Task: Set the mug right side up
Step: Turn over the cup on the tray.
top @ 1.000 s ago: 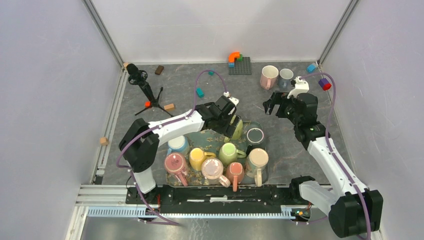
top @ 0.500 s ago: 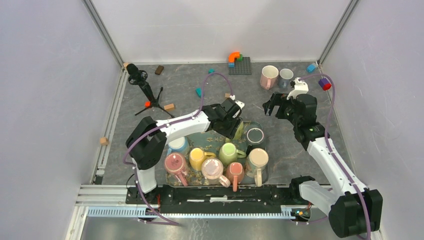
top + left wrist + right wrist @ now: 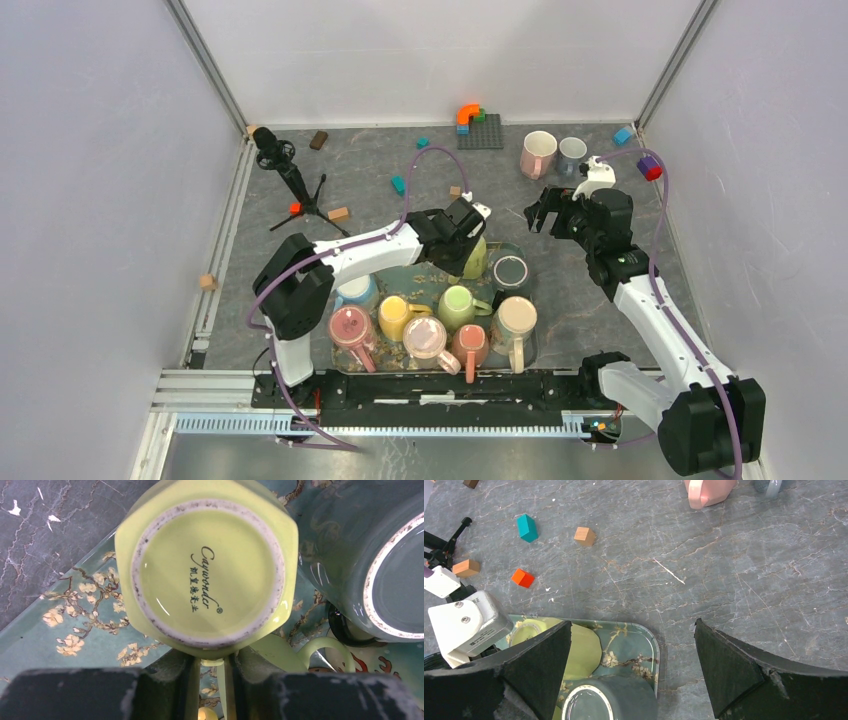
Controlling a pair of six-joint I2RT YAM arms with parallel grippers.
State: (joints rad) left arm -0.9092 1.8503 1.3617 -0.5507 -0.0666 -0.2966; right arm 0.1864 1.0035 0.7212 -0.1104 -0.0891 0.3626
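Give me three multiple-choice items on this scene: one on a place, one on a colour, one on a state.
1. Where does the green mug stand?
A. on the bare table
B. on the floral tray
C. on a building-block plate

2. What colour is the upside-down mug beside it?
A. red
B. yellow
C. grey-blue

3. How is the right gripper?
A. open, holding nothing
B. shut on a block
C. shut on a mug handle

Answers:
1 B, the blossom pattern shows right under the mug.
2 C, its grey-blue wall fills the right side of the left wrist view.
3 A, it stands wide open with nothing in it.
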